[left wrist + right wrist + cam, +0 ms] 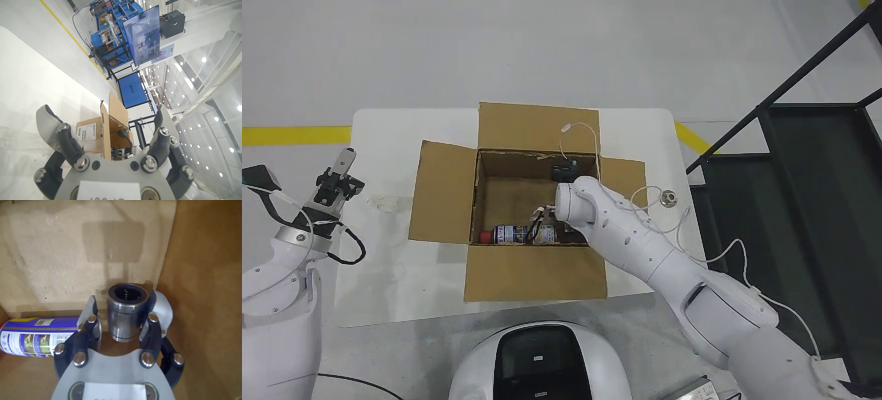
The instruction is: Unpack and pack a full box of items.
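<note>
An open cardboard box (442,190) stands in the middle of the white table (392,280). My right arm (622,235) reaches down into it. Inside, my right gripper (124,296) is open and straddles an upright steel cylinder (124,317): one finger touches it, the other stands a little apart. A blue and yellow spray can (37,336) lies on its side next to it, also seen by the near wall (507,234). My left gripper (345,158) is over the table left of the box, open (103,108) and holding nothing, facing the box (94,130).
The black part with a white wire (567,168) above the box, near its far wall, is my right wrist camera. On the table right of the box lie a small metal ring (669,198) and a white cable (642,192). A small pale scrap (387,203) lies left of the box. Black stairs (802,170) stand at right.
</note>
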You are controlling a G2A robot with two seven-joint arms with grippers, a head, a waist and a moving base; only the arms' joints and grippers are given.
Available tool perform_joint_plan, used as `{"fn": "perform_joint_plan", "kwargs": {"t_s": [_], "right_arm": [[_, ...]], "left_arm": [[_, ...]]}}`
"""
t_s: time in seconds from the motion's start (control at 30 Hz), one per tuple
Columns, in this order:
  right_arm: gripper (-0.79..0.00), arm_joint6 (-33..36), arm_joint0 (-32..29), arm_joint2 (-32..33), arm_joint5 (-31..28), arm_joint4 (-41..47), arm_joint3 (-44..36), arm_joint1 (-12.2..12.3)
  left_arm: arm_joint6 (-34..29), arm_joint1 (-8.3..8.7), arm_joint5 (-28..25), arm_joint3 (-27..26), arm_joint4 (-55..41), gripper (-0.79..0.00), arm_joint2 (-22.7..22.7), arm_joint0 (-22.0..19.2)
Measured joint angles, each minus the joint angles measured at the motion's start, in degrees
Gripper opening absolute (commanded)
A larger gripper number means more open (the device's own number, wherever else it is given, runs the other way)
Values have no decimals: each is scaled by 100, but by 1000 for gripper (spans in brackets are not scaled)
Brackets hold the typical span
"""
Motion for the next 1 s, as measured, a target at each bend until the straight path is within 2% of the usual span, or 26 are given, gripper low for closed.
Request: {"fn": "perform_joint_plan", "kwargs": {"t_s": [0.1,0.17,0.2,0.4,0.6,0.77,1.0], "right_arm": [[-419,-30,-30,24,-9,-13,17,-16],[-680,-45,-53,42,-19,-24,9,-24],[-785,-53,-63,49,-19,-35,-4,-27],[-785,-116,-144,197,-94,-109,-269,5],[-785,-19,-391,500,-135,-396,-944,177],[-785,102,-771,867,-295,-731,-1884,386],[-785,-34,-1466,1637,-968,-810,-3214,653]], "left_arm": [[0,0,0,0,0,0,0,0],[0,0,0,0,0,0,0,0],[0,0,0,0,0,0,0,0],[0,0,0,0,0,0,0,0],[0,0,0,0,0,0,0,0],[0,0,0,0,0,0,0,0],[0,0,0,0,0,0,0,0]]}}
